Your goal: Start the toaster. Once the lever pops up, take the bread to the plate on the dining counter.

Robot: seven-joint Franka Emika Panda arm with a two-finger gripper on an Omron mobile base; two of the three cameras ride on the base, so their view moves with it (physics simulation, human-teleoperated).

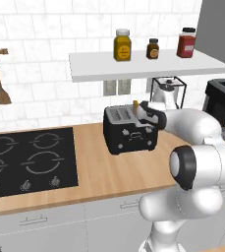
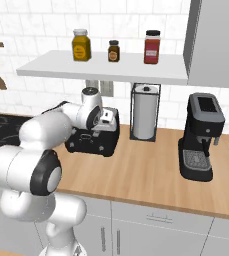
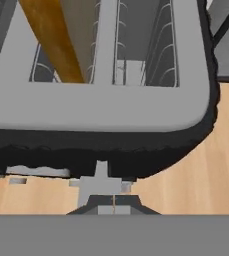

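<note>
Jaws (image 3: 114, 207) pressed together, empty, at the toaster (image 1: 130, 129) front. Bread (image 3: 61, 37) stood in a slot just beyond them: light, stiff, crumbly; best pinched by its exposed top crust.

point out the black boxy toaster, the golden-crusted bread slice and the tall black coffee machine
black boxy toaster (image 1: 128, 140), left base view, front face
golden-crusted bread slice (image 3: 53, 40), hand view, crust edge
tall black coffee machine (image 2: 202, 137), right base view, body

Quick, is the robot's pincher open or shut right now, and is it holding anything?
Gripper: shut, fingertips together, holding nothing, right at the front of the toaster by its pale lever tab.
</note>
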